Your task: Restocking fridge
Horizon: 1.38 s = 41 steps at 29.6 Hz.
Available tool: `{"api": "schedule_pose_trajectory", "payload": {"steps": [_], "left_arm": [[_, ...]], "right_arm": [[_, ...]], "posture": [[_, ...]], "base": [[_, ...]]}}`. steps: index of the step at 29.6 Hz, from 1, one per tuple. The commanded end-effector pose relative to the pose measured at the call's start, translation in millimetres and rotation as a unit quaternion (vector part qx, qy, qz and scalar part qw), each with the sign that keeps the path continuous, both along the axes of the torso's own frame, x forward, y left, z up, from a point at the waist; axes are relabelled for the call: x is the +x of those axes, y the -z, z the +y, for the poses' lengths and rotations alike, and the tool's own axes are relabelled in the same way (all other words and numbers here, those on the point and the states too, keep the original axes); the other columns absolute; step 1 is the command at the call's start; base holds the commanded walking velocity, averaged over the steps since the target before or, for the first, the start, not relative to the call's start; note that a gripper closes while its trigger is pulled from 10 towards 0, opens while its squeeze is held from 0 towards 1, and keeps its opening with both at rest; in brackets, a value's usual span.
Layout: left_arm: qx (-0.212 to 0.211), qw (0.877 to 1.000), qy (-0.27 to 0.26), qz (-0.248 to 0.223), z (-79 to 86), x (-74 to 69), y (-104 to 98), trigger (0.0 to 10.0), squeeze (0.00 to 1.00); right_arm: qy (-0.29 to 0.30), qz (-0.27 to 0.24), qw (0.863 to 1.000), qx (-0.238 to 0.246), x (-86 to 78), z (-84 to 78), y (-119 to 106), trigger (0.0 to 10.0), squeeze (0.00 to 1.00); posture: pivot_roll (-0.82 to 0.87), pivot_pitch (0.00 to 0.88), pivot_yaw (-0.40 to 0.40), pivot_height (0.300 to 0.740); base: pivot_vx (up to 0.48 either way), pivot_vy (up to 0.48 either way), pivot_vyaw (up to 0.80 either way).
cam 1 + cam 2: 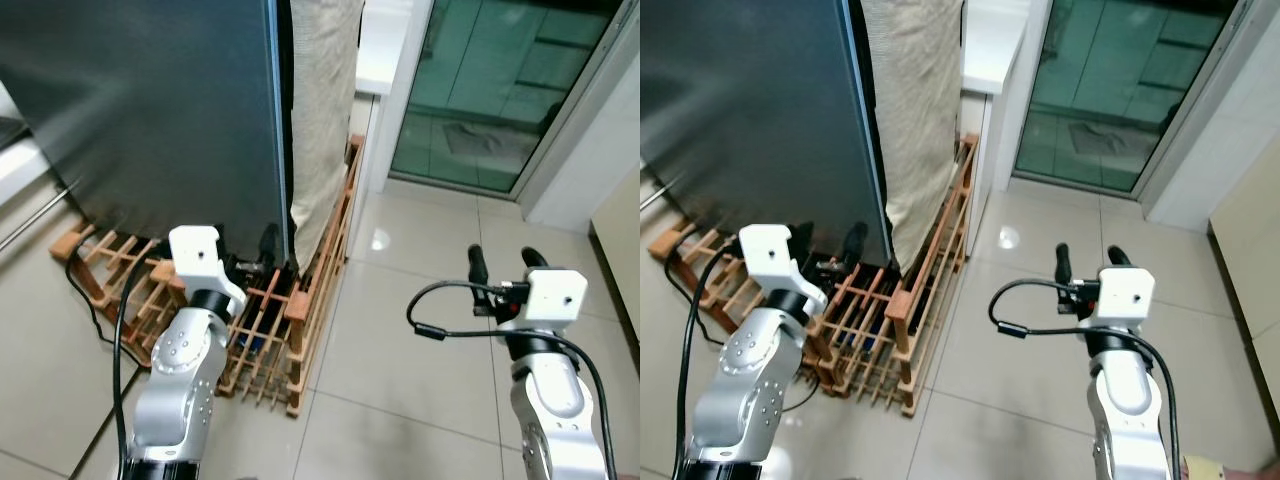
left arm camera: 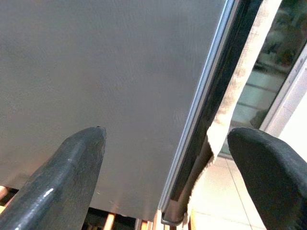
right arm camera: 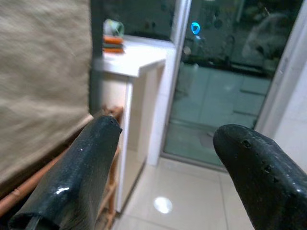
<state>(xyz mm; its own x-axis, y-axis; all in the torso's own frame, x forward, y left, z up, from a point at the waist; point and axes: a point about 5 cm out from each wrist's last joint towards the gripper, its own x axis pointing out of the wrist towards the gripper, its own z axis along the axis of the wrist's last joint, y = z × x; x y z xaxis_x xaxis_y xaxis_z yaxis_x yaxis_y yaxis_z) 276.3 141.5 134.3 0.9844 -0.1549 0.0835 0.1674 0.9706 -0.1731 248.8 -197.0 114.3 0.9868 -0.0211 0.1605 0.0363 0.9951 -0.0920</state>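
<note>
The tall dark grey fridge door (image 1: 150, 110) was found shut at 11 o'clock, its upright edge sat straight ahead of the left claw (image 2: 168, 158), fingers spread wide with nothing held. The right claw (image 1: 507, 262), also parted and empty, was parked well off at 4 o'clock. A beige cloth (image 2: 240, 81) beside that edge was caught close-up by the left wrist view; the slatted wooden rack (image 1: 270, 330) underneath was shown better by the head view.

Head views are evenly lit and sharp. One glare spot sits on the tiled floor (image 1: 380, 240) near the glass door (image 1: 500, 90). Straight edges bow toward the frame borders. The fridge door (image 1: 150, 110) appears dark. Wrist views are dimmer, with near fingers sharp.
</note>
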Motion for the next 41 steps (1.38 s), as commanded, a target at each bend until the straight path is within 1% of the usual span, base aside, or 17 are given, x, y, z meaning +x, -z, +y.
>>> {"api": "schedule_pose_trajectory", "payload": {"steps": [1, 5, 6, 12, 13, 15, 16, 17, 22, 23, 26, 27, 28, 29, 33, 37, 41], "left_arm": [[0.001, 1.000, 0.000, -0.008, -2.6, 5.3, -6, 10.0, 0.00], [0.000, 1.000, -0.001, -0.015, -8.7, 17.9, -17, 10.0, 0.00], [-0.006, 1.000, 0.011, -0.026, -14.2, 20.4, -26, 10.0, 0.00], [-0.007, 0.996, 0.062, -0.063, -33.1, 20.7, -48, 10.0, 0.00], [-0.012, 0.993, 0.086, -0.074, -41.3, 18.4, -54, 10.0, 0.00], [-0.012, 0.992, 0.097, -0.077, -44.5, 17.1, -57, 10.0, 0.00], [-0.015, 0.988, 0.128, -0.085, -51.3, 14.0, -63, 10.0, 0.00], [-0.016, 0.986, 0.139, -0.086, -53.5, 13.0, -65, 10.0, 0.00], [-0.008, 0.984, 0.160, -0.076, -59.8, 15.5, -66, 10.0, 0.00], [0.001, 0.986, 0.155, -0.064, -64.3, 26.7, -64, 10.0, 0.00], [0.021, 0.988, 0.140, -0.056, -69.7, 44.9, -63, 10.0, 0.00], [0.021, 0.988, 0.140, -0.056, -69.7, 44.9, -63, 10.0, 0.00], [0.026, 0.990, 0.133, -0.048, -72.3, 54.2, -62, 10.0, 0.00], [0.026, 0.990, 0.131, -0.045, -73.0, 57.0, -62, 10.0, 0.00], [0.017, 0.991, 0.129, -0.037, -77.9, 62.1, -62, 10.0, 0.00], [0.015, 0.989, 0.146, -0.036, -92.9, 63.9, -60, 10.0, 0.00], [0.011, 0.990, 0.135, -0.028, -95.7, 68.4, -55, 10.0, 0.00]], "right_arm": [[-0.001, -0.003, 1.000, -0.002, 2.8, -0.9, -2, 10.0, 0.00], [0.007, -0.019, 1.000, 0.000, 8.9, -3.8, -11, 10.0, 0.00], [0.012, -0.023, 1.000, 0.002, 10.9, -5.5, -14, 10.0, 0.00], [0.020, -0.033, 0.999, 0.000, 14.6, -8.1, -19, 10.0, 0.00], [0.022, -0.036, 0.999, -0.002, 15.1, -8.5, -20, 10.0, 0.00], [0.023, -0.036, 0.999, -0.002, 15.2, -8.4, -21, 10.0, 0.00], [0.024, -0.035, 0.999, -0.003, 15.0, -9.1, -20, 10.0, 0.00], [0.025, -0.035, 0.999, -0.004, 14.9, -9.5, -20, 10.0, 0.00], [0.025, -0.031, 0.999, -0.004, 15.8, -9.8, -19, 10.0, 0.00], [0.022, -0.028, 0.999, -0.002, 18.1, -8.2, -19, 10.0, 0.00], [0.014, -0.027, 1.000, 0.001, 21.9, -4.0, -19, 10.0, 0.00], [0.014, -0.027, 1.000, 0.001, 21.9, -4.0, -19, 10.0, 0.00], [0.009, -0.028, 1.000, 0.002, 23.0, -1.1, -19, 10.0, 0.00], [0.008, -0.028, 1.000, 0.002, 23.1, -0.2, -19, 10.0, 0.00], [0.007, -0.027, 1.000, 0.003, 21.9, 1.0, -18, 10.0, 0.00], [0.010, -0.022, 1.000, 0.003, 16.9, 1.7, -15, 10.0, 0.00], [0.016, -0.017, 1.000, 0.003, 13.4, -1.3, -12, 10.0, 0.00]], "posture": [[-0.07, 0.000, 0.009, 0.731], [-0.07, 0.000, 0.008, 0.731], [-0.07, 0.000, 0.009, 0.731], [-0.07, 0.000, 0.015, 0.731], [-0.08, 0.000, 0.020, 0.731], [-0.08, 0.000, 0.020, 0.731], [-0.08, 0.000, 0.021, 0.731], [-0.08, 0.000, 0.021, 0.731], [-0.08, 0.000, 0.016, 0.731], [-0.08, 0.000, 0.011, 0.731], [-0.08, 0.000, 0.011, 0.731], [-0.08, 0.000, 0.011, 0.731], [-0.09, 0.000, 0.017, 0.731], [-0.09, 0.000, 0.017, 0.731], [-0.10, 0.000, 0.025, 0.731], [-0.13, 0.000, 0.038, 0.731], [-0.13, 0.000, 0.043, 0.731]], "base": [[0.000, 0.000, 0.00], [0.000, 0.000, 0.00], [0.000, 0.000, 0.00], [0.000, 0.000, 0.00], [0.000, 0.000, 0.00], [0.000, 0.000, 0.00], [0.000, 0.000, 0.00], [0.000, 0.000, 0.00], [0.000, 0.000, 0.00], [0.000, 0.000, 0.00], [0.000, 0.000, 0.00], [0.000, 0.000, 0.00], [0.000, 0.000, 0.00], [0.000, 0.000, 0.00], [0.000, 0.000, 0.00], [0.000, 0.000, 0.00], [0.000, 0.000, 0.00]]}}
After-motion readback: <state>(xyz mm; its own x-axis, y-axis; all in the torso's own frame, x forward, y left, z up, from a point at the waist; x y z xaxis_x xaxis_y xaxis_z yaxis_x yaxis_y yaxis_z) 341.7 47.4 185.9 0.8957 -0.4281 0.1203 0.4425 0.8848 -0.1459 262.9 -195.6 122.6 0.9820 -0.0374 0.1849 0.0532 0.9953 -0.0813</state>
